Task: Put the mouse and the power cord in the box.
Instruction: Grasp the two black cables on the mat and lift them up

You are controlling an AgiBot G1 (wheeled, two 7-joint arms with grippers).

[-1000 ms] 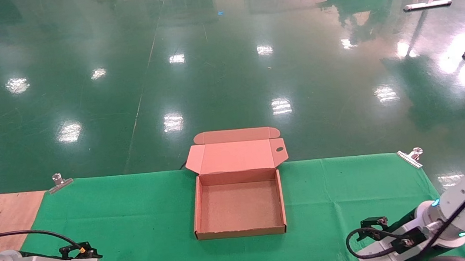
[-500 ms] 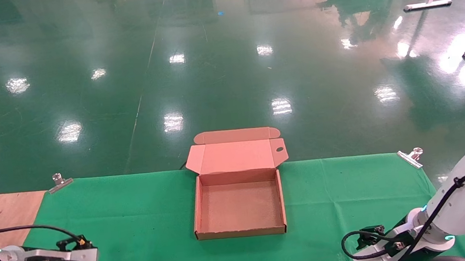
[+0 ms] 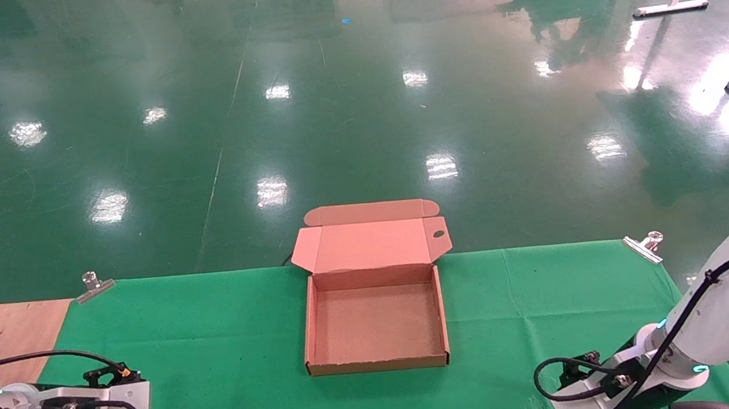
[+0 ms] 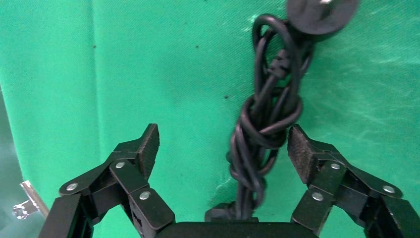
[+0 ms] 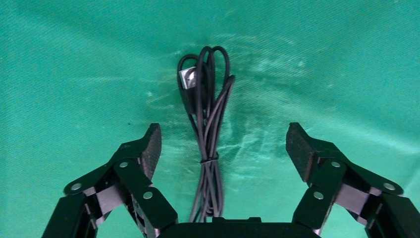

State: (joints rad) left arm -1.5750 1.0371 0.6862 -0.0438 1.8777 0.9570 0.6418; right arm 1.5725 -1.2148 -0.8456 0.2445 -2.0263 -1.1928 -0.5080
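I am holding the left pincer wide open over the coiled power cord lying at the tabletop's near-left edge, the right pincer equally wide over the mouse's bundled thin cable at near right, with the box sitting open between them.
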